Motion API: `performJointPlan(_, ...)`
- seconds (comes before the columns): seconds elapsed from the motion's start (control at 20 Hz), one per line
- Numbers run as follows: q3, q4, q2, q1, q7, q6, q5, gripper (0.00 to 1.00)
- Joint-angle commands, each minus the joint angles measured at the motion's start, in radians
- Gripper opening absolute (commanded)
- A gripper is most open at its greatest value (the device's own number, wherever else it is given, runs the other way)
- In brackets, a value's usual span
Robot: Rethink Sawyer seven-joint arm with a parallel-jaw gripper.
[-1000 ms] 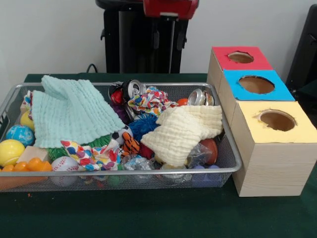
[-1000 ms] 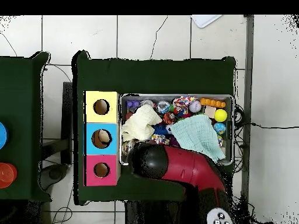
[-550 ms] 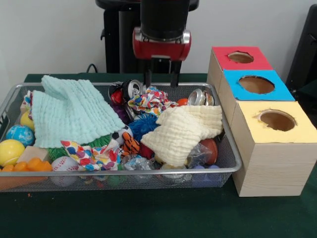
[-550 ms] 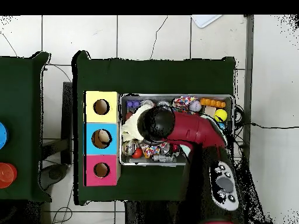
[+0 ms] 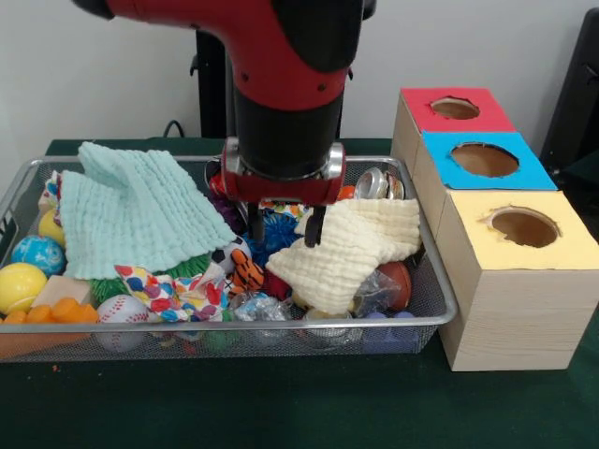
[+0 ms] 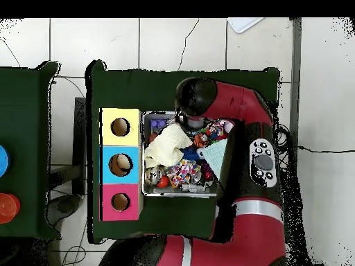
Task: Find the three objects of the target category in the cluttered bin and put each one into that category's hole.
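A wire bin (image 5: 412,323) holds mixed clutter: a mint cloth (image 5: 131,210), a cream cloth (image 5: 346,248), a blue spiky ball (image 5: 276,234), a silver can (image 5: 374,182), a baseball (image 5: 122,309) and a yellow ball (image 5: 19,285). My gripper (image 5: 281,224) hangs open low over the bin's front part, its fingers above the clutter in front of the blue spiky ball, holding nothing. The wooden box (image 5: 505,281) beside the bin has a red hole (image 5: 455,108), a blue hole (image 5: 484,160) and a yellow hole (image 5: 524,226). In the overhead view the arm (image 6: 236,118) hides the bin's right part.
A patterned cloth (image 5: 173,290), a tiger-striped toy (image 5: 246,271), an orange ball (image 5: 398,281) and a row of orange beads (image 5: 51,311) lie near the bin's front. In the overhead view the box (image 6: 120,164) touches the bin's left wall (image 6: 144,166). A second green table (image 6: 21,152) stands at left.
The arm has swung forward and down from above the bin's far part to its front part. The gripper stays open; the arm now hides the can and patterned cloth at the back.
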Motion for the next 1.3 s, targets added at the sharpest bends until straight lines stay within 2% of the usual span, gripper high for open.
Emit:
performJointPlan(0.05,0.025,-0.349,0.194,0.003,0.137,0.167,-0.026,1.00)
performJointPlan(0.2,0.043,-0.420,0.244,0.025,0.128,0.216,-0.022,1.00)
performJointPlan(0.45,0.065,-0.598,0.331,0.067,0.100,0.335,-0.026,1.00)
performJointPlan(0.65,0.062,-0.676,0.373,0.084,0.104,0.379,-0.022,1.00)
performJointPlan(0.85,0.033,-0.673,0.378,0.073,0.106,0.362,-0.026,1.00)
performJointPlan(1.05,0.006,-0.648,0.336,0.047,0.062,0.363,-0.030,1.00)
performJointPlan(1.3,-0.013,-0.622,0.278,0.031,0.033,0.413,-0.023,1.00)
